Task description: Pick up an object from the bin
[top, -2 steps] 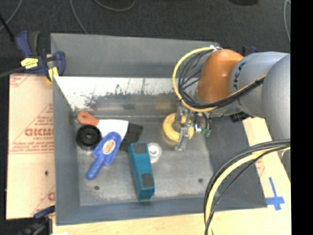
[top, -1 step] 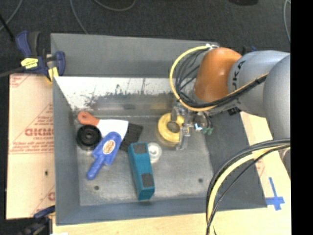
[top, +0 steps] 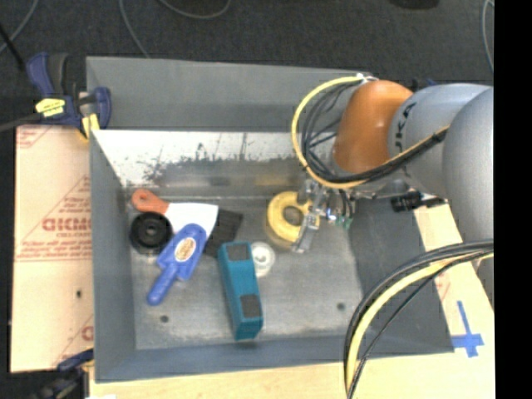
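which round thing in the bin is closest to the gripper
The yellow tape roll, right beside the gripper; the small whitish ring sits further off by the teal block, the black disc far left.

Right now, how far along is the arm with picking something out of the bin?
Done: nothing is out; the yellow tape roll, teal block, blue-handled brush and black disc all lie on the floor of the bin. In hand: the gripper is down inside, at the tape roll's right edge; I can't see anything held. Left: getting hold of one thing and lifting it clear.
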